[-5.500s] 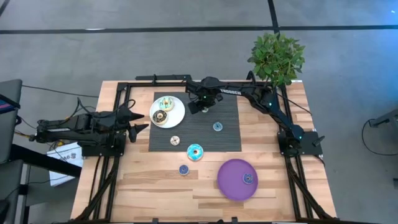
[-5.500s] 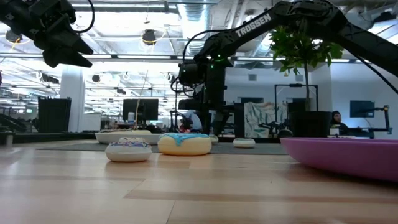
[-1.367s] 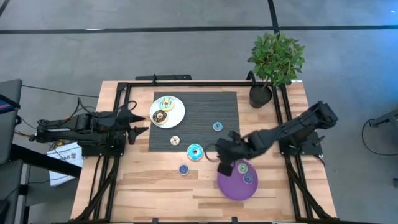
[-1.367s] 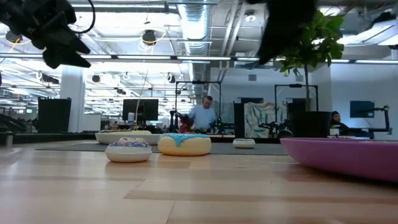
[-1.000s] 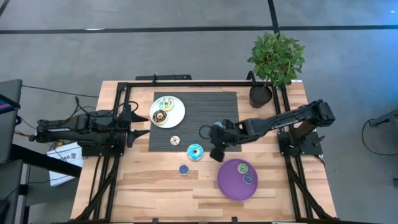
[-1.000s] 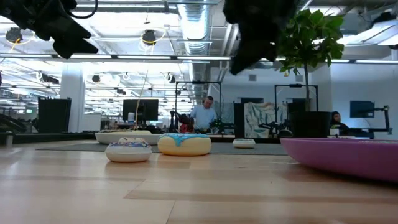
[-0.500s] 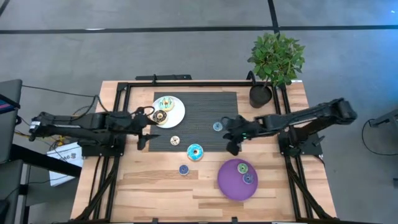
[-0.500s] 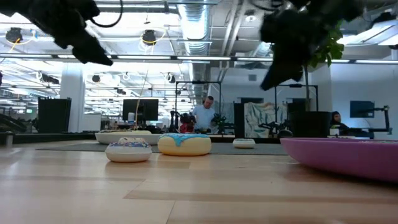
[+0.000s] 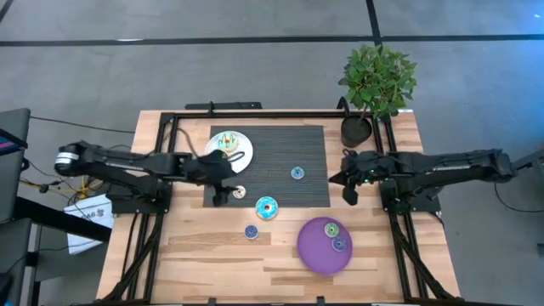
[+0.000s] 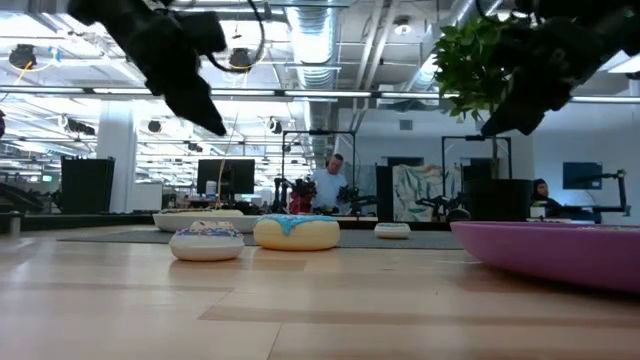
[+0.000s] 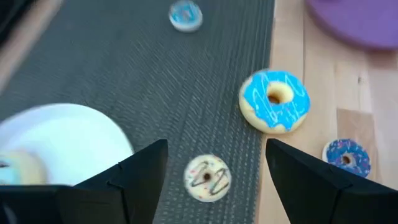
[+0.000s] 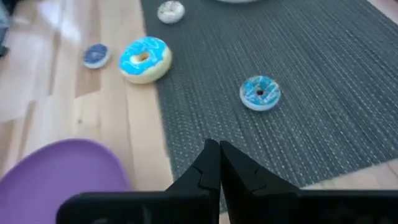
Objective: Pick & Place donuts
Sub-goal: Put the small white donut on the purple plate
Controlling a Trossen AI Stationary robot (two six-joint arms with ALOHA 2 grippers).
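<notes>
Now your left tool (image 11: 208,163) hangs with fingers apart over the cream donut (image 11: 208,177).

That small cream donut lies at the mat's (image 9: 280,157) near edge, just beside the white plate (image 9: 240,151), which already carries donuts. The big blue-iced donut (image 9: 267,207) sits partly on the wood and partly on the mat, a dark blue one (image 9: 251,231) nearer the front, a small teal one (image 9: 297,172) on the mat, and two more rest on the purple plate (image 9: 310,251). Your right tool (image 12: 218,163), fingers together and empty, hovers by the mat's right edge near the plant pot (image 9: 357,130). Expect these toy rings to be light, stiff and likely slick on the icing; pinch across the ring's outer rim, or with one finger through the hole, low against the surface (image 9: 212,263).
</notes>
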